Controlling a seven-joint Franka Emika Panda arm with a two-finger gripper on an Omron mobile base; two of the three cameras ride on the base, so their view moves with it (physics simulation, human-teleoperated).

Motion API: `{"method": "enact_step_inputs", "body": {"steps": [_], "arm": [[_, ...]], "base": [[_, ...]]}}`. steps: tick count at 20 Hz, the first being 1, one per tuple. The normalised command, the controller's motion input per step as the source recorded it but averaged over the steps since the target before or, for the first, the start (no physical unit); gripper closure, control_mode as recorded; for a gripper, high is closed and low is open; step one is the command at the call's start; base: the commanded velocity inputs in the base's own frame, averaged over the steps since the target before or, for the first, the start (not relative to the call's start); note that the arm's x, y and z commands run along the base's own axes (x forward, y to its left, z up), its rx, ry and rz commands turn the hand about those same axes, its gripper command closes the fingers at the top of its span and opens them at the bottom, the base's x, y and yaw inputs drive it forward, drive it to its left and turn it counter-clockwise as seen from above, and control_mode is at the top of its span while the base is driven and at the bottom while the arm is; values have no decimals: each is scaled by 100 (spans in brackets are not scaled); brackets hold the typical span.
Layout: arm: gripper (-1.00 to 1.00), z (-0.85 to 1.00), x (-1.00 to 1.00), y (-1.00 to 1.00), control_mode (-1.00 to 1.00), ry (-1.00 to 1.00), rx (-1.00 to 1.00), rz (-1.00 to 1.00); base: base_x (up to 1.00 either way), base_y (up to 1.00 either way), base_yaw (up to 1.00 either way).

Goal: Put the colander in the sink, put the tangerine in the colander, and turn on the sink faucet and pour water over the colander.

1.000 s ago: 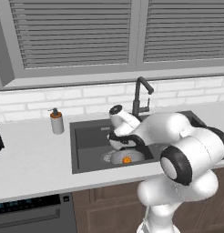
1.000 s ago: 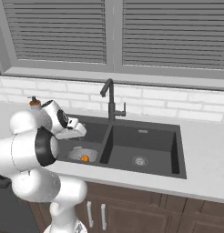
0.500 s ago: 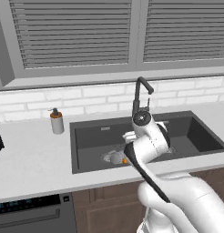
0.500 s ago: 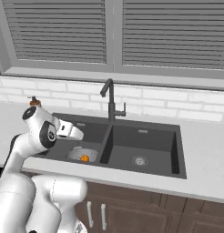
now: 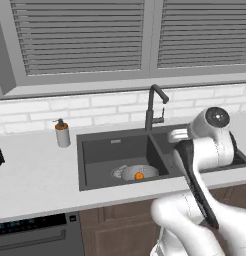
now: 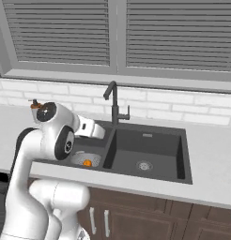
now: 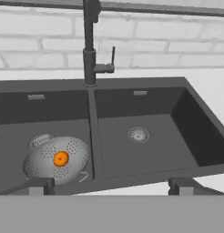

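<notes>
In the hand view the gripper (image 7: 110, 185) stands wide and empty at the bottom edge, over the sink (image 7: 145, 91) front rim. The colander (image 7: 57, 160) sits lower left in the left basin, tangerine (image 7: 61, 159) inside. The faucet (image 7: 90, 43) rises top centre; the right basin lies bare around its drain (image 7: 139, 134).

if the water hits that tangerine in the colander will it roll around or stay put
The tangerine looks round and smooth, so it would likely roll if nudged. It sits at the bottom of the colander, whose curved walls should bring it back. The colander, seemingly thin metal, may shift more easily.
</notes>
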Motion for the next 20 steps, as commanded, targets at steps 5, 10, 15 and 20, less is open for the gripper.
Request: {"method": "enact_step_inputs", "body": {"steps": [5, 10, 15, 20], "arm": [[-100, 95, 2, -86, -100, 0, 27, 25], [-100, 51, 30, -86, -100, 23, 37, 24], [-100, 56, 65, -37, -100, 39, 38, 4], [-100, -2, 82, 19, -100, 23, 13, -1]], "base": [[0, 0, 0], [0, 0, 0], [0, 0, 0], [0, 0, 0]]}}
